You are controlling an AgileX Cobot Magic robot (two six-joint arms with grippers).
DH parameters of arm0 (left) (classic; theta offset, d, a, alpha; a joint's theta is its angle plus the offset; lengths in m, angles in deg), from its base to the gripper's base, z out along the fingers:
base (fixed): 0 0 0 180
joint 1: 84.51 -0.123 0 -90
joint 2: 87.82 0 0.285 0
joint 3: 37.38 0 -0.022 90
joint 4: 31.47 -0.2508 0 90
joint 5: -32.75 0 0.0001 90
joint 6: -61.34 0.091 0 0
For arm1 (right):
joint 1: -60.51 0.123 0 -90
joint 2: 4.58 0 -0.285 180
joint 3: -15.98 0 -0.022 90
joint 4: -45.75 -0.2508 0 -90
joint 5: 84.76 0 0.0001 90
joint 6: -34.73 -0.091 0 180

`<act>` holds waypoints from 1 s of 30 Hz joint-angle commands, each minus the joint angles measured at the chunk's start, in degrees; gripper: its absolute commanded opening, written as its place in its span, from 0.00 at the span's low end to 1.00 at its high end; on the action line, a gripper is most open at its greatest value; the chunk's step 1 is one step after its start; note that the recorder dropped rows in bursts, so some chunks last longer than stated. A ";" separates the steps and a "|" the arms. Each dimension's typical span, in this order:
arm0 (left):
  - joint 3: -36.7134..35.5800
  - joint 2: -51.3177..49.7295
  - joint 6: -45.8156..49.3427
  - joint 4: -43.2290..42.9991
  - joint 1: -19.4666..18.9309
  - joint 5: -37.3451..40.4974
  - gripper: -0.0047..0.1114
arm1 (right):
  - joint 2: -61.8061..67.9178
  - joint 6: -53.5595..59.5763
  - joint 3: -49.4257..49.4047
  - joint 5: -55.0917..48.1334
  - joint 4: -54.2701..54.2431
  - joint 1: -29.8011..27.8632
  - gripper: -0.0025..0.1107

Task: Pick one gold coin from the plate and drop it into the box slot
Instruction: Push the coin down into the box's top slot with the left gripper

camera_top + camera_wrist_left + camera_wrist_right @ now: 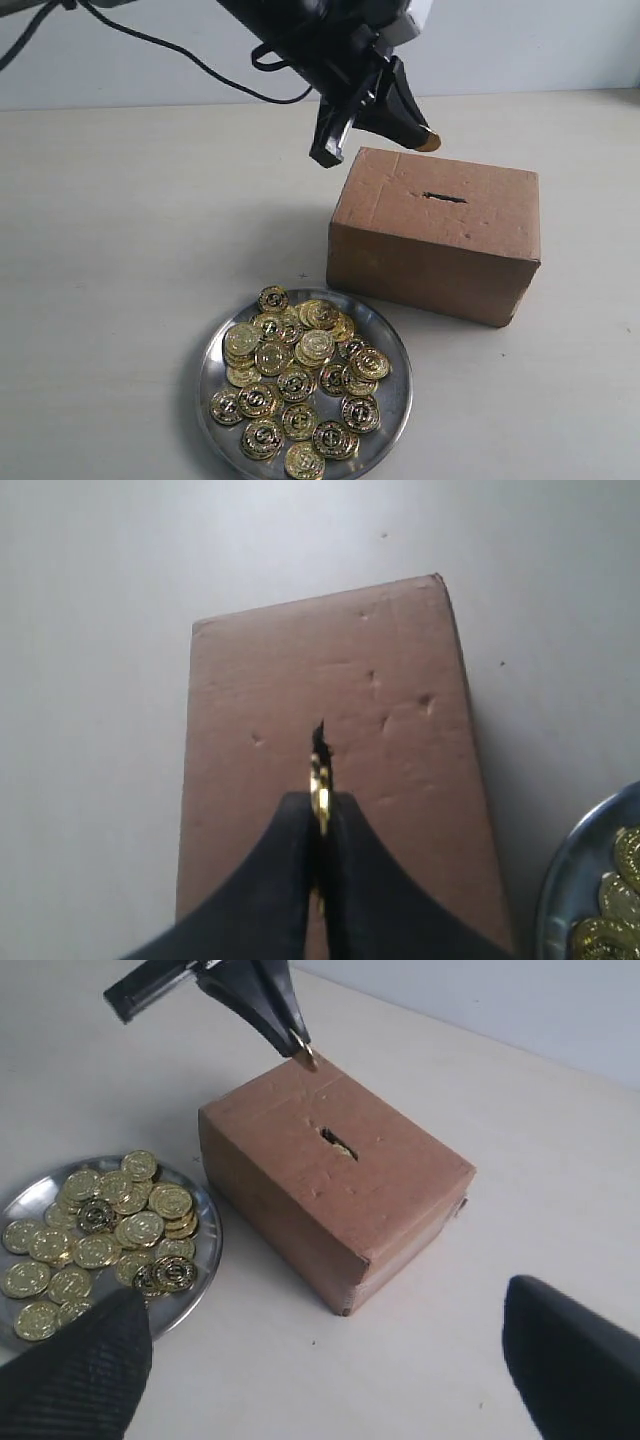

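Gold coin (428,142) pinched edge-on at the tips of the left pincer (420,134), above the box and not yet in the slot.

Nearest in the exterior view, the plate (398,402) sits on the table (120,250) with a heap of coins (300,375) covering most of it, some overlapping. Just behind it to the right stands the box (430,255); whether the two touch I cannot tell. Its slot (444,197) runs along the long side of the top face. Farther back, the held coin hangs over that face's far left edge, so the slot lies to its right and toward the plate. In the left wrist view the coin's edge lines up with the slot's length, so the move looks like a short advance along that line, then down. The right pincer (322,1300) stands wide open and empty, back from the box. What the box holds is hidden.
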 commanded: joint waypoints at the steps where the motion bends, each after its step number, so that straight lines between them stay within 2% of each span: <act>1: 5.09 -4.25 -1.65 -0.19 1.95 0.39 0.04 | -0.40 2.20 -0.24 0.18 -1.63 -0.19 0.81; 4: 7.54 -7.28 -2.54 -0.19 2.52 0.29 0.04 | -0.40 3.17 -0.24 0.18 -2.53 -0.19 0.81; 12: 7.64 -10.18 -2.15 0.89 2.48 -0.96 0.04 | -0.40 3.96 -0.24 0.07 -4.19 -0.19 0.81; 30: 7.64 -11.09 -1.32 1.23 2.59 -1.58 0.04 | -0.40 5.54 -0.24 0.07 -5.50 -0.19 0.81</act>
